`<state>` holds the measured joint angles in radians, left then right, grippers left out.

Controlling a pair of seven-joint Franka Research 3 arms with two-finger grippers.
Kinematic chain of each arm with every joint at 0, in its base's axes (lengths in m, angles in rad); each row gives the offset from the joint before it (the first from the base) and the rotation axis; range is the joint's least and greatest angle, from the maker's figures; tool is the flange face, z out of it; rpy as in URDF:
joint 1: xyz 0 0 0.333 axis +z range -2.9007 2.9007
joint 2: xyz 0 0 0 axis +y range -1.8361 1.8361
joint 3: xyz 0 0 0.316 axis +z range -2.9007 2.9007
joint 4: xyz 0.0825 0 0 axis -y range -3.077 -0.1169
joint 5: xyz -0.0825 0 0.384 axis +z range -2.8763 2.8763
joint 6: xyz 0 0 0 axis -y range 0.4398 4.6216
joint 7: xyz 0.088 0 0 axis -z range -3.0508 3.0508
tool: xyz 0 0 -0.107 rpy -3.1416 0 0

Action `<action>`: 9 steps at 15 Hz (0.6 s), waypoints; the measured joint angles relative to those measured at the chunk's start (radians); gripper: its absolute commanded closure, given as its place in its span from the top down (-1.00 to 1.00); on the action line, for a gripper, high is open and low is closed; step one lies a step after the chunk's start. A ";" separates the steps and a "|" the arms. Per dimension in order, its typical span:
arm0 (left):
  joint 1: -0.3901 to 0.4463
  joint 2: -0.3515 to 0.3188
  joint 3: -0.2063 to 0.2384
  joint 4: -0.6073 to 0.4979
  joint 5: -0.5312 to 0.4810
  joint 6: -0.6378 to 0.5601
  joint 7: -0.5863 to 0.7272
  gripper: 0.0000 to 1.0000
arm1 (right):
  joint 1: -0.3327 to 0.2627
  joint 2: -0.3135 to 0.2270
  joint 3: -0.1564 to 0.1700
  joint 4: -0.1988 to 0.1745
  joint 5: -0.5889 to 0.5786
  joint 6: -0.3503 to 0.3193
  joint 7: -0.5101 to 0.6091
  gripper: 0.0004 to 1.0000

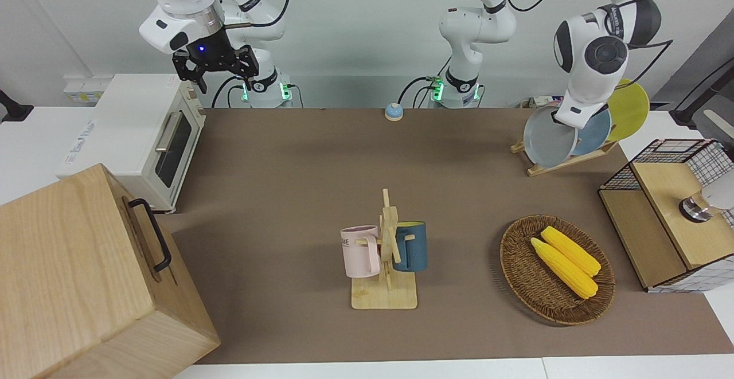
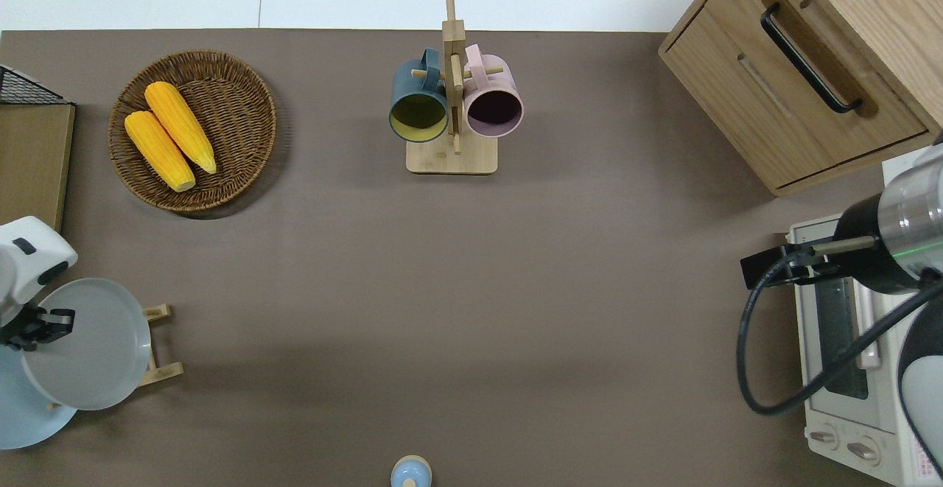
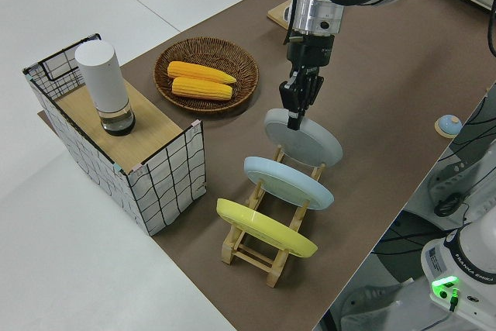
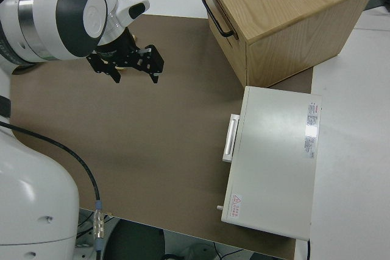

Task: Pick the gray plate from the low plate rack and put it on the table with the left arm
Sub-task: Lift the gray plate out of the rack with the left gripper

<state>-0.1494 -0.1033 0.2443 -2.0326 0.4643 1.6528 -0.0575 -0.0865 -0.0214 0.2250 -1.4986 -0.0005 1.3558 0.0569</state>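
The gray plate (image 1: 545,141) (image 2: 88,354) (image 3: 310,141) stands slanted in the slot of the low plate rack (image 1: 573,158) (image 2: 158,343) (image 3: 256,249) farthest from the robots, at the left arm's end of the table (image 1: 287,155). My left gripper (image 2: 51,325) (image 3: 295,120) reaches down onto the plate's upper rim, and its fingers are shut on that rim. In the front view the arm's wrist hides the fingers. The right arm is parked, its gripper (image 1: 225,81) (image 4: 133,74) open and holding nothing.
A blue plate (image 3: 287,182) and a yellow plate (image 3: 263,226) fill the rack's other slots. Farther from the robots sit a wicker basket (image 1: 516,253) with corn and a mug tree (image 1: 390,235). Also here are a wire-sided shelf (image 1: 659,155), a toaster oven (image 1: 132,138), a wooden cabinet (image 1: 74,276) and a bell (image 1: 393,112).
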 measured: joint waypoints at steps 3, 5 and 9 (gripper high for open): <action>-0.003 -0.015 -0.017 0.076 -0.004 -0.052 0.001 -1.00 | 0.000 0.000 0.000 0.000 0.000 0.000 0.000 0.98; -0.004 -0.021 -0.032 0.119 -0.012 -0.098 0.001 -1.00 | 0.000 0.000 0.000 0.000 0.000 0.000 0.000 0.98; -0.005 -0.019 -0.047 0.134 -0.248 -0.118 -0.001 -1.00 | 0.000 0.000 0.000 0.000 0.000 0.000 0.000 0.97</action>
<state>-0.1545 -0.1224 0.1975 -1.8985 0.2167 1.5351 -0.0586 -0.0865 -0.0214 0.2250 -1.4986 -0.0005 1.3558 0.0569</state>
